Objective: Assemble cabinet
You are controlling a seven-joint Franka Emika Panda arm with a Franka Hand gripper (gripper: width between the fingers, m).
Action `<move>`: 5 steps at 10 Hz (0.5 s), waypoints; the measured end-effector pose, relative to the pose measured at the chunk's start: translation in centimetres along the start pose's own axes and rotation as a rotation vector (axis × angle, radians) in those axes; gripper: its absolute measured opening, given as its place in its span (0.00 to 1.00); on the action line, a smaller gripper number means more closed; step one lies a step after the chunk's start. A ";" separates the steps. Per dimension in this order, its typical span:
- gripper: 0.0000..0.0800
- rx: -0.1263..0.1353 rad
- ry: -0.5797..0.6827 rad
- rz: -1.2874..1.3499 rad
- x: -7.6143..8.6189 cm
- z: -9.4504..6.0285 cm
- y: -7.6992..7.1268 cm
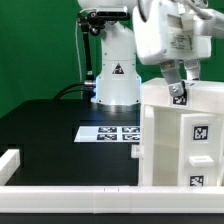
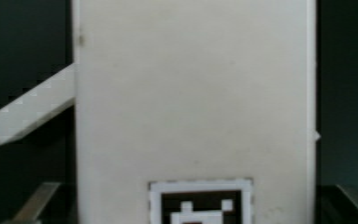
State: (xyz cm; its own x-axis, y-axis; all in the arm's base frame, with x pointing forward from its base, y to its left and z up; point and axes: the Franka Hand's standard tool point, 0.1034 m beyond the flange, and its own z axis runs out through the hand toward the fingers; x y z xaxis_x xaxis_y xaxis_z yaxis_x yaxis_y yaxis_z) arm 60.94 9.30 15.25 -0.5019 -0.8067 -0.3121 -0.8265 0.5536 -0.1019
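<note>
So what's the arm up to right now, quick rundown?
Tool down at cabinet top edge; grip unclear. Cabinet upright on table. Marker board beside it, partly hidden.

Marker board [image 1: 110, 132] on black table [image 1: 50, 130] — white bar [image 1: 60, 192] in front.

Ext. view: bright, even light, white cabinet [image 1: 180, 135] near blown out, faces barely separable; black table [image 1: 50, 130] shows faint sheen, weak shadows. Low res, soft overall. Wrist view: blurry, cabinet [image 2: 194, 90] fills frame, tag [image 2: 201, 202] smeared, dark bkgd, tool fingers [image 2: 43, 200] dim.
</note>
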 end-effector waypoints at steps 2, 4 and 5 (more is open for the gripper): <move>0.69 0.028 -0.030 0.037 -0.1 0.0 0.1; 0.69 0.027 -0.031 0.008 -0.1 0.1 0.2; 0.78 0.026 -0.031 -0.012 -0.1 0.1 0.3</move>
State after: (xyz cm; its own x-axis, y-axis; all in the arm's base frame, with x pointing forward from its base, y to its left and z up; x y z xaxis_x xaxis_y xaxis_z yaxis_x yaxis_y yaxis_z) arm 60.83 9.59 15.14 -0.4838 -0.8064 -0.3400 -0.8250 0.5499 -0.1304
